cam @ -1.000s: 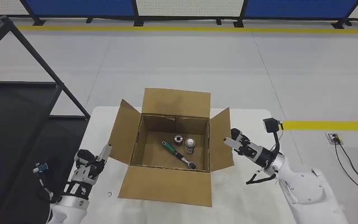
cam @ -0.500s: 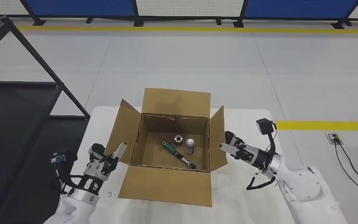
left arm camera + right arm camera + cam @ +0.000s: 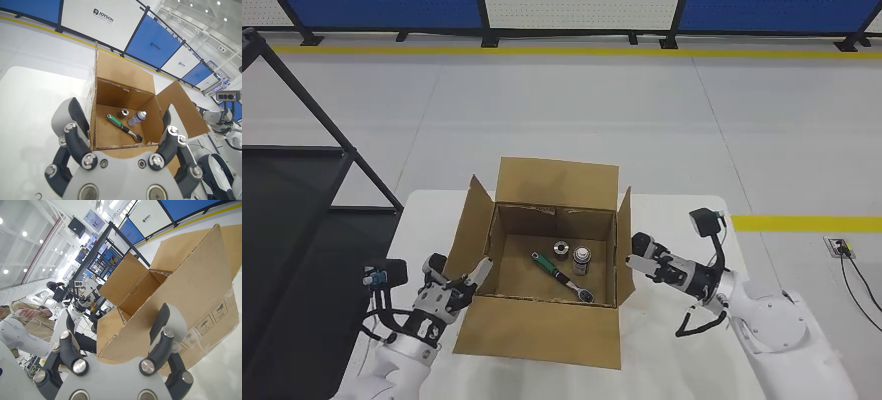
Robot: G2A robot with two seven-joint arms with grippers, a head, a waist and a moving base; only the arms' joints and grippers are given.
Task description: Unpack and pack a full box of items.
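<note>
An open cardboard box (image 3: 542,335) stands mid-table. Inside lie a green-handled ratchet wrench (image 3: 560,275), a metal socket (image 3: 560,249) and a small spray can (image 3: 582,260). My left gripper (image 3: 467,283) is open against the box's left side flap (image 3: 474,225), which stands nearly upright. In the left wrist view the flap's edge (image 3: 94,94) runs beside one finger (image 3: 77,113), with the wrench (image 3: 122,127), socket (image 3: 123,113) and can (image 3: 136,119) beyond. My right gripper (image 3: 634,255) is open at the right side flap (image 3: 623,240), and that flap (image 3: 189,294) stands in front of its fingers (image 3: 166,321).
The white table (image 3: 672,360) has bare room on both sides of the box. The far flap (image 3: 557,182) and near flap (image 3: 532,345) lie folded outward. A black metal rack (image 3: 302,200) stands off the table's left side.
Both grippers have moved inward toward the box. The left and right side flaps have swung from splayed outward to nearly upright.
</note>
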